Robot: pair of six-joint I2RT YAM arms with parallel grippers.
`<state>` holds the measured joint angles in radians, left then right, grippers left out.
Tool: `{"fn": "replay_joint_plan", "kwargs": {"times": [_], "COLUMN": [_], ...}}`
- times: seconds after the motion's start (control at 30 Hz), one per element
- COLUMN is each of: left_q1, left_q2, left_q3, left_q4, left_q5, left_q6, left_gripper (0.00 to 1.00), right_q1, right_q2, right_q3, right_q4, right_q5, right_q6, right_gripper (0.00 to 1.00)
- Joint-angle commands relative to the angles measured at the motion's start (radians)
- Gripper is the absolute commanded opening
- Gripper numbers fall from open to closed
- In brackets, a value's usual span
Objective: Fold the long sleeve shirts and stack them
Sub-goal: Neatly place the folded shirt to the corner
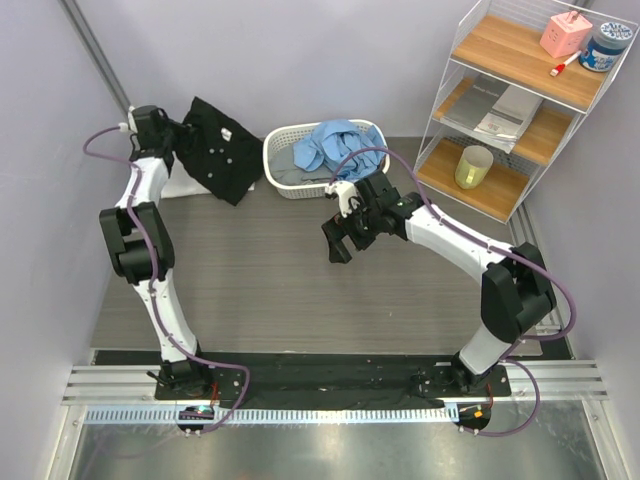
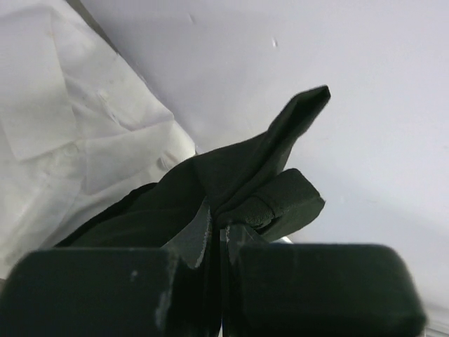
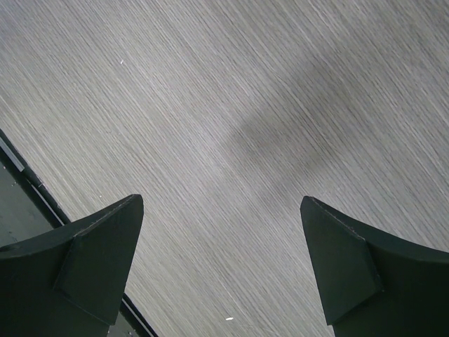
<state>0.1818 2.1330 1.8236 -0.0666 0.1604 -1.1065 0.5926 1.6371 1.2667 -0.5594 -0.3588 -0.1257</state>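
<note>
At far left, the left gripper [image 1: 186, 127] is clamped on an edge of the black shirt [image 1: 222, 150], lifted beside the wall [image 1: 55, 150] — best laid down on the white shirt beneath it. The right gripper [image 1: 340, 246] hovers wide open, empty.

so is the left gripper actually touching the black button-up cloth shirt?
Touching. The left wrist view shows the left gripper shut, with a fold of the black cloth shirt pinched between its jaws.
</note>
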Motion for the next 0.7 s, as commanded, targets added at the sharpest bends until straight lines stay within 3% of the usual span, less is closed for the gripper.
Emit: {"fn": "replay_joint_plan", "kwargs": {"times": [0.0, 0.17, 0.23, 0.43, 0.5, 0.67], "left_q1": [0.059, 0.108, 0.123, 0.162, 0.163, 0.163], "left_q2": [0.007, 0.091, 0.129, 0.228, 0.251, 0.283], "left_q3": [0.035, 0.054, 0.104, 0.152, 0.212, 0.299], "left_q4": [0.120, 0.019, -0.046, -0.128, -0.162, -0.259], "left_q5": [0.072, 0.123, 0.143, 0.122, 0.120, 0.064], "left_q6": [0.092, 0.382, 0.498, 0.723, 0.827, 0.984], "left_gripper": [0.00, 0.01, 0.07, 0.14, 0.20, 0.22], "right_q1": [-0.004, -0.004, -0.004, -0.004, -0.004, -0.004], "right_q2": [-0.002, -0.005, -0.003, -0.008, -0.006, 0.003], "right_q3": [0.053, 0.056, 0.057, 0.053, 0.053, 0.059], "right_q4": [-0.005, -0.014, -0.019, -0.031, -0.031, -0.031], "right_q5": [-0.019, -0.020, -0.022, -0.017, -0.017, -0.032], "right_q6": [0.001, -0.003, -0.003, -0.011, -0.015, -0.006], "right_gripper": [1.00, 1.00, 1.00, 1.00, 1.00, 1.00]}}
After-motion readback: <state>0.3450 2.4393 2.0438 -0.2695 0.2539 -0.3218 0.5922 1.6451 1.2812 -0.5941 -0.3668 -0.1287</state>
